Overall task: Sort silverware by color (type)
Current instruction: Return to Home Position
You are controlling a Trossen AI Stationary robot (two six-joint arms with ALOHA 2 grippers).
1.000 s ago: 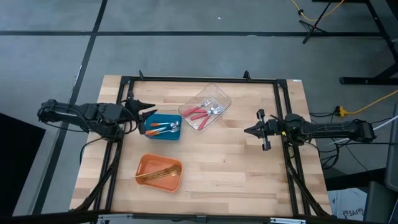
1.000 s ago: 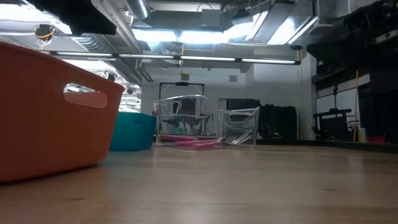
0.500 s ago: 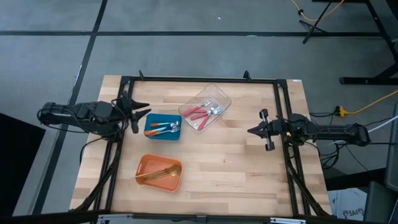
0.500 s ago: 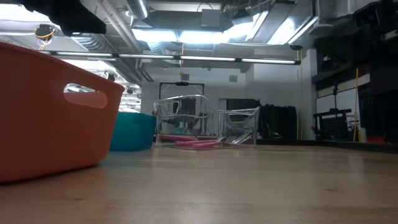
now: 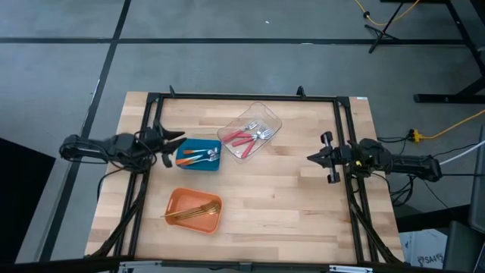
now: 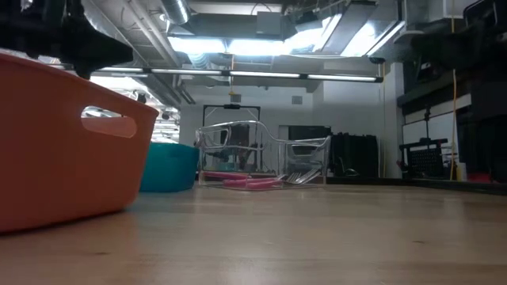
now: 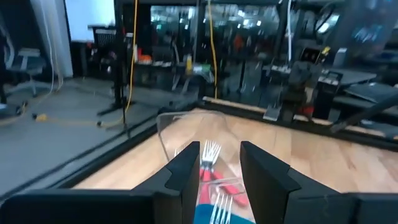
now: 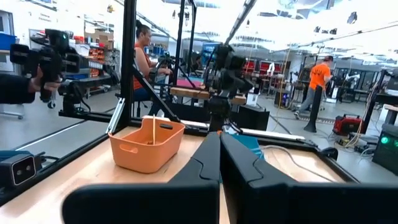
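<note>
The silverware lies in three containers. Orange-handled forks (image 5: 198, 157) are in the blue container (image 5: 186, 149), red-handled forks (image 5: 244, 137) in the clear container (image 5: 265, 115), and gold forks (image 5: 195, 213) in the orange container (image 5: 178, 202). My left gripper (image 5: 173, 147) hovers open at the table's left edge, just beside the blue container. In the left wrist view it (image 7: 220, 169) points level over the forks (image 7: 216, 204). My right gripper (image 5: 311, 158) is shut and empty at the right edge, pointing level toward the blue container.
Black frame rails (image 5: 242, 97) run along the far, left and right sides of the wooden table (image 5: 288, 205). Bare tabletop lies between the containers and my right gripper. People (image 8: 142, 50) show in the room beyond the table.
My left arm has sunk lower and drawn back a little toward the table's left edge; in the low view it now drops into the upper left corner. Its fingers stay open. My right gripper has drawn back slightly toward the right edge, still shut.
</note>
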